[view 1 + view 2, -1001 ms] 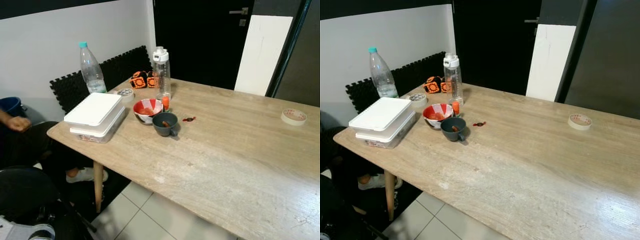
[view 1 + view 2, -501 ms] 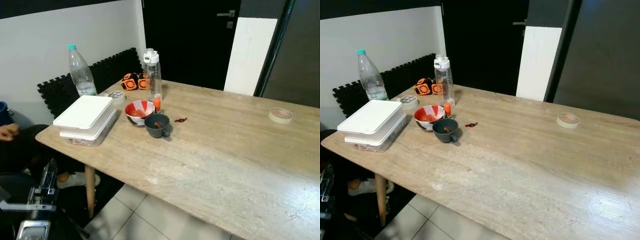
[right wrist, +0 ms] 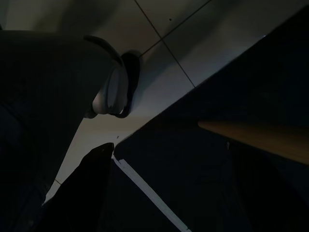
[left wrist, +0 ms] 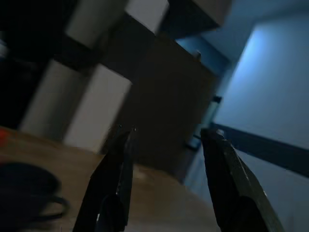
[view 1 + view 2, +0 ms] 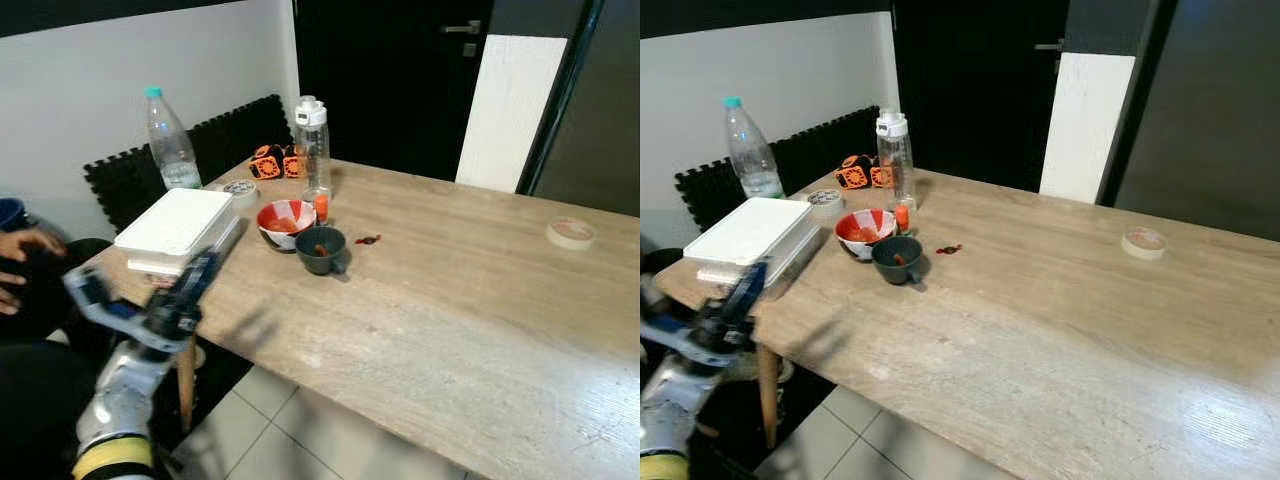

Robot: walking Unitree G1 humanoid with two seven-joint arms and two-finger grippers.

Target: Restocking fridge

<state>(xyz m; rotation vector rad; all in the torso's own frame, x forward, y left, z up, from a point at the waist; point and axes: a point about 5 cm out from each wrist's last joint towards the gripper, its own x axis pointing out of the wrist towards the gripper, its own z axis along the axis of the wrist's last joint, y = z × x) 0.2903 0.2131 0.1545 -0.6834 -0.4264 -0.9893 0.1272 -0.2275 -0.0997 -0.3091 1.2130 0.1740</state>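
L gripper (image 5: 150,300) up by table (image 5: 450,310) corner (fingers (image 4: 113,186) apart).

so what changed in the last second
The left arm has come up: its gripper now hangs at the table's near-left corner, just short of the white box, fingers apart and holding nothing. The camera shifted a little too. The box, bottles, bowl and cup stayed put.

silver arm (image 5: 125,375), black-fingered pincer (image 5: 190,285)
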